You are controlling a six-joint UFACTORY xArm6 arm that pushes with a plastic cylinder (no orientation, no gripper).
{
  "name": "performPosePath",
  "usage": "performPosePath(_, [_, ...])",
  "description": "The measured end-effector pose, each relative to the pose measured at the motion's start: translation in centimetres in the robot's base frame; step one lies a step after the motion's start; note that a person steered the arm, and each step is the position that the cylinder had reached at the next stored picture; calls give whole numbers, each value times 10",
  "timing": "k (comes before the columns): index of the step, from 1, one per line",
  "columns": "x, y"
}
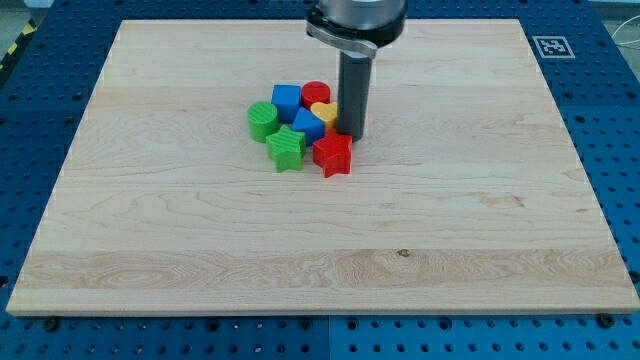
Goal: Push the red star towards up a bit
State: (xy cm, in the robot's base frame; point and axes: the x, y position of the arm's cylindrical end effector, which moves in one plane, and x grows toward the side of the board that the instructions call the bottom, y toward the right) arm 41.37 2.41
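The red star lies on the wooden board at the lower right of a tight cluster of blocks near the board's upper middle. My tip stands just above and to the right of the red star, close to its upper edge, and next to the yellow heart. To the star's left is a green star. A blue block sits just above and between the two stars.
The cluster also holds a blue cube, a red cylinder and a green cylinder. The wooden board lies on a blue perforated table. A marker tag sits at the board's upper right corner.
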Motion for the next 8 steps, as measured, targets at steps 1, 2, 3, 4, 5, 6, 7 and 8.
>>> performPosePath(1, [6, 22])
performPosePath(2, [11, 76])
performPosePath(3, [-9, 84])
performPosePath(4, [-16, 71])
performPosePath(5, [-26, 58])
performPosePath(6, [-32, 54])
performPosePath(7, [3, 84])
performPosePath(8, [60, 83])
